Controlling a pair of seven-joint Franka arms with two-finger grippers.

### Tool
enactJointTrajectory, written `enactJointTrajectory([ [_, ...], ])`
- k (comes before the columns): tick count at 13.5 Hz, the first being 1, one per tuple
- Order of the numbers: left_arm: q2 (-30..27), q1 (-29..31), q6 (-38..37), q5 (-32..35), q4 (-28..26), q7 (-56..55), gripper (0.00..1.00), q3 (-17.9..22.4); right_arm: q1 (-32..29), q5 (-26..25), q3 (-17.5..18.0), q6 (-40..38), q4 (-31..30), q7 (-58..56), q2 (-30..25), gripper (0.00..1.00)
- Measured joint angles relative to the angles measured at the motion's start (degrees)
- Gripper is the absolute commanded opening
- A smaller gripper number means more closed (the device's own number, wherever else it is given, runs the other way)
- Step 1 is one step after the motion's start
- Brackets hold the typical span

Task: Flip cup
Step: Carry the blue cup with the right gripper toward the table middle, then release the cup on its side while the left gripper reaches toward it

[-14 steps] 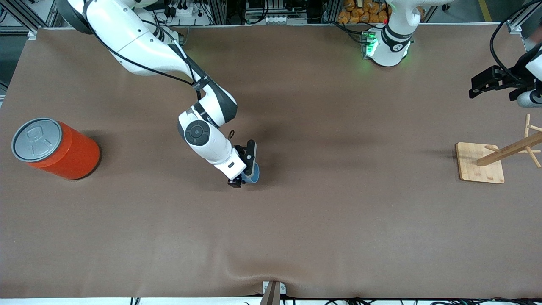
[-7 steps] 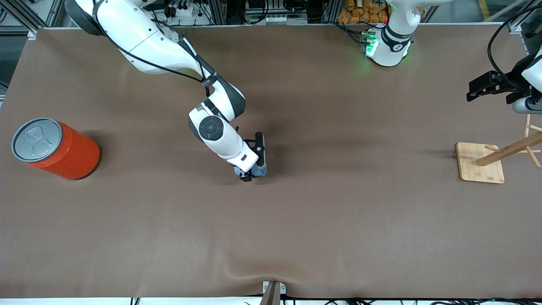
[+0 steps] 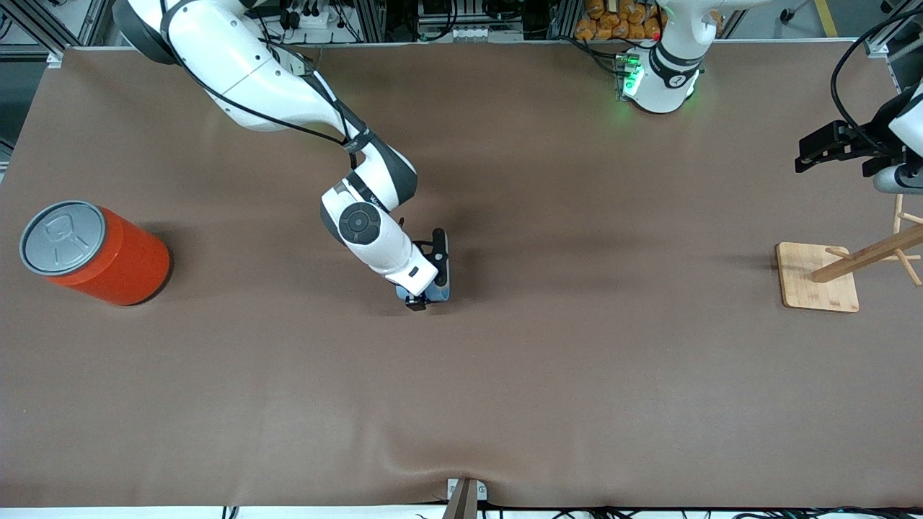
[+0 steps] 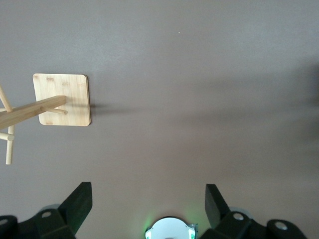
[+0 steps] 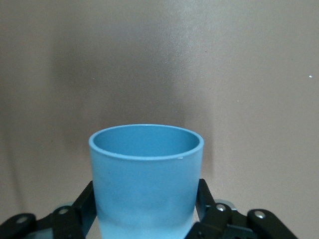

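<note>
The light-blue cup [image 5: 145, 179] is on its side, rim pointing sideways, between the fingers of my right gripper [image 5: 147, 199]. Both black fingers [image 5: 87, 199] lie against its side walls, back from the rim. Its base is hidden. In the front view the cup [image 3: 441, 292] shows as a blue sliver beside the right gripper [image 3: 429, 288], low over the middle of the table. My left gripper [image 3: 815, 151] waits in the air at the left arm's end of the table. In its own view the left gripper [image 4: 148, 199] is open and holds nothing.
A big orange can [image 3: 97, 252] with a grey pull-tab lid stands at the right arm's end of the table. A wooden rack on a square base [image 3: 804, 288] stands at the left arm's end, seen also as the rack base [image 4: 75, 87] in the left wrist view.
The right arm has carried the cup a little toward the left arm's end, mostly in the first half second. The left gripper has shifted slightly.
</note>
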Motion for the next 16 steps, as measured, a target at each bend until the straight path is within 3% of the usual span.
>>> enactJointTrajectory([
  [11,0.17,-0.44,0.0,-2.2,0.01,0.0,1.0,-0.19,-0.56,-0.01,-0.52,-0.67,1.11,-0.13,0.22,1.0],
  [16,4.01,-0.65,0.38,-10.36,2.67,0.0,1.0,-0.32,-1.01,2.04,-0.51,-12.98,6.82,0.36,0.02,1.0],
])
